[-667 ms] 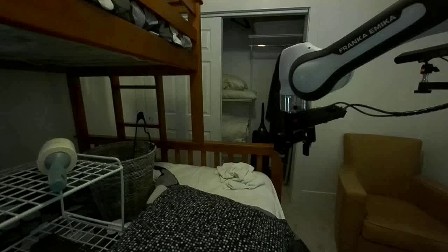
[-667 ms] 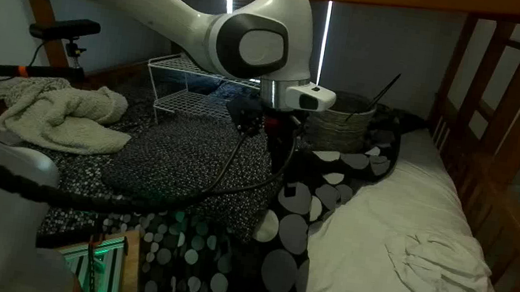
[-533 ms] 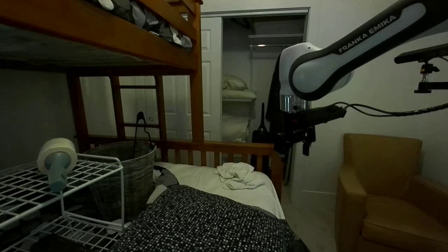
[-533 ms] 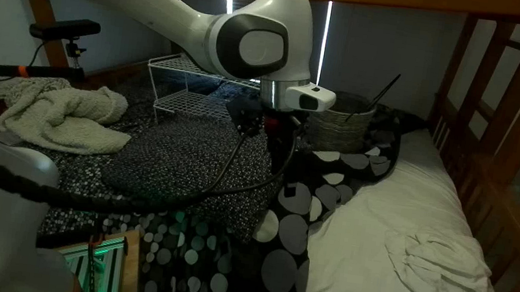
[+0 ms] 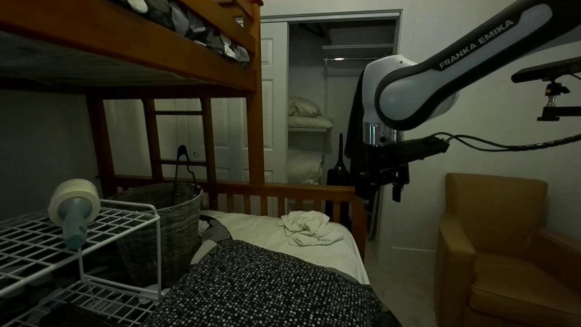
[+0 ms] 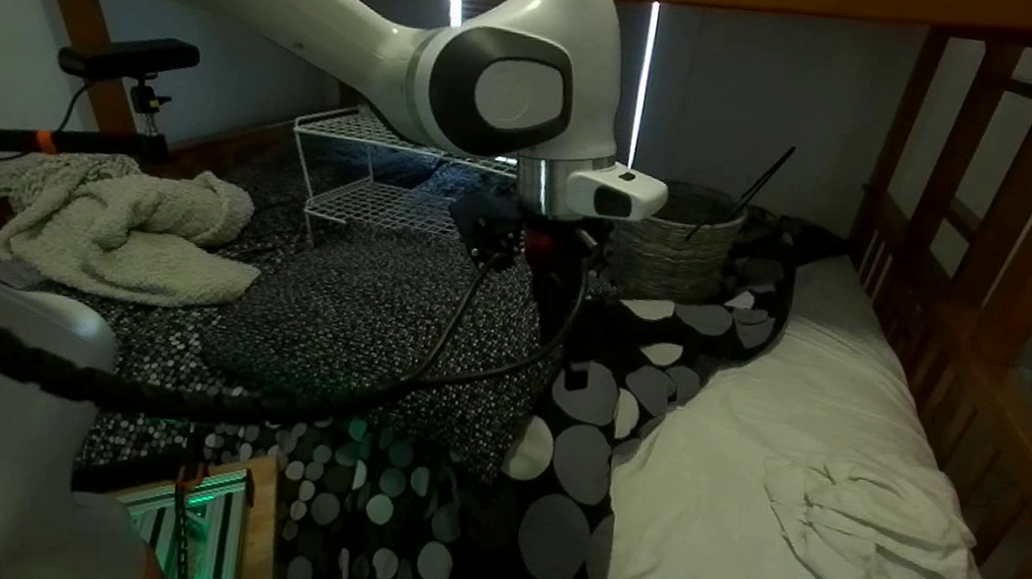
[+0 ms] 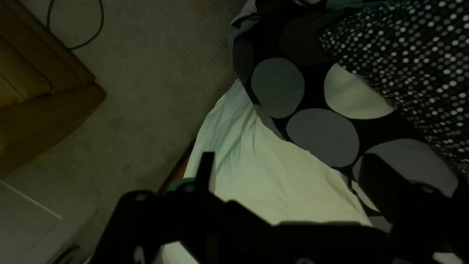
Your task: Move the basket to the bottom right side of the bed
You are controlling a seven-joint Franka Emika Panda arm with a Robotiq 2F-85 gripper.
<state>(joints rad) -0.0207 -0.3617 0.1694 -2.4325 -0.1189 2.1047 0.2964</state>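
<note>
The basket [image 5: 165, 240] is a grey woven tapered bin, upright on the bed behind the white rack in an exterior view. It also shows at the back of the bed [image 6: 674, 265] in an exterior view, partly hidden by the arm. A thin dark looped piece [image 5: 177, 172] sticks up from it. The bed [image 5: 263, 225] has a pale sheet, a dark dotted blanket and a slatted wooden rail. My gripper [image 7: 289, 165] is wide open and empty, pointing down above the sheet and blanket edge. The gripper [image 5: 383, 193] is well apart from the basket, which is out of the wrist view.
A white wire rack [image 5: 113, 222] stands against the basket's near side in view, with a lint-roller-like thing [image 5: 75, 211] on top. A crumpled white cloth [image 6: 872, 536] lies on the sheet. A fleecy blanket [image 6: 125, 228] lies near the arm base. The upper bunk [image 5: 136, 59] hangs overhead. A tan armchair [image 5: 494, 227] stands beside the bed.
</note>
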